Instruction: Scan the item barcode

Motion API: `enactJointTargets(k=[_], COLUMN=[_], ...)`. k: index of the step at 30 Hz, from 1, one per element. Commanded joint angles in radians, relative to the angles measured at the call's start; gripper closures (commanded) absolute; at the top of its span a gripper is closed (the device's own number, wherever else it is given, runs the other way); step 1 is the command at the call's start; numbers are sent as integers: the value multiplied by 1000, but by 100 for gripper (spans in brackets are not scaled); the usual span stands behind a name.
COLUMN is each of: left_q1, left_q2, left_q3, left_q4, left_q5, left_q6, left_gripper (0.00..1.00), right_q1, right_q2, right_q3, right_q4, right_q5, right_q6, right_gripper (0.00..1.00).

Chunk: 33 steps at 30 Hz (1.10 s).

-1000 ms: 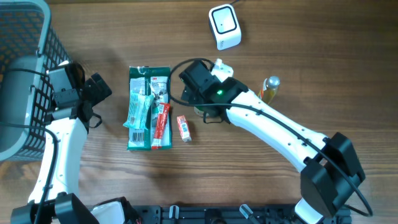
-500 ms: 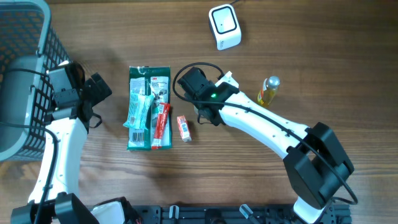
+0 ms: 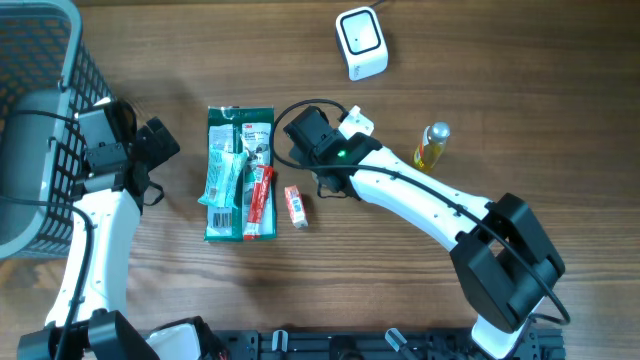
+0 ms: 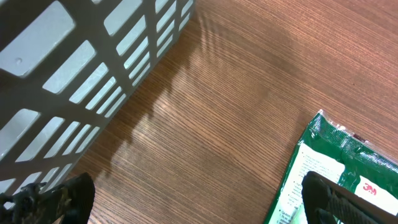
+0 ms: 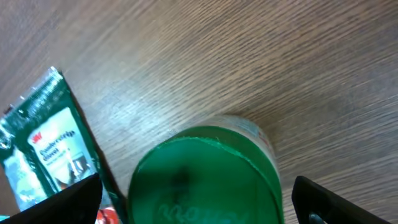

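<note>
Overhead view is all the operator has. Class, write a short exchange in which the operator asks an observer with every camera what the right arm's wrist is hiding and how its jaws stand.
Operator: What sits under the right arm at its wrist?
Observer: A round green lid, seen from above, apparently topping a small container that stands on the wooden table.
Operator: Are the jaws closed on it?
Observer: No. They stand open, one on each side of the lid, seemingly not touching it.
</note>
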Motion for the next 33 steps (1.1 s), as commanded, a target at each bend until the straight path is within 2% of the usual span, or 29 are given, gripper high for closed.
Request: enactJointTargets(k=[1,3,4,8,9,14,17,18,19,20,21,22,28,30,33], left_q1=[4,4,4,4,4,4,4,4,4,4,4,4,4,4,4], left_q2=[-13,-13,-13,-13,-13,-13,-13,-13,-13,-13,-13,-13,-13,-13,-13], left_q3=[15,15,15,15,15,15,15,15,15,15,15,15,15,15,15], left_q4=[3,3,3,3,3,3,3,3,3,3,3,3,3,3,3], left_q5=[5,5,5,5,5,5,5,5,5,5,5,5,5,5,5], left_q6=[13,12,13,13,13,12,12,13,12,12,12,12,13,13,12], left_gripper=[0,0,0,0,0,0,0,0,0,0,0,0,0,0,0], right_q1=[-2,-2,-2,-2,-2,-2,-3,-2,-3,-3,-3,-3,-25,-50,-63], right_q2=[11,13,13,13,13,8,-26,-41,-44,-45,-45,-45,-120,-134,-119], right_q3=[-5,-7,-10,-10,-10,-9,-9,-9,-9,-9,-9,-9,90,90,67], right_q4=[-21,-34,-39,-41,-41,-45,-25,-23,-26,-33,-33,-27,-42,-105,-126], right_q5=[2,0,0,-1,-1,-1,-1,-1,-1,0,0,-1,14,0,-149], right_q6=[-51,-53,-55,-163,-170,-435,-716,-938,-1044,-1144,-1152,-1139,-753,-724,-723], right_gripper=[5,6,13,28,28,31,31,30,30,14,3,0,0,0,1])
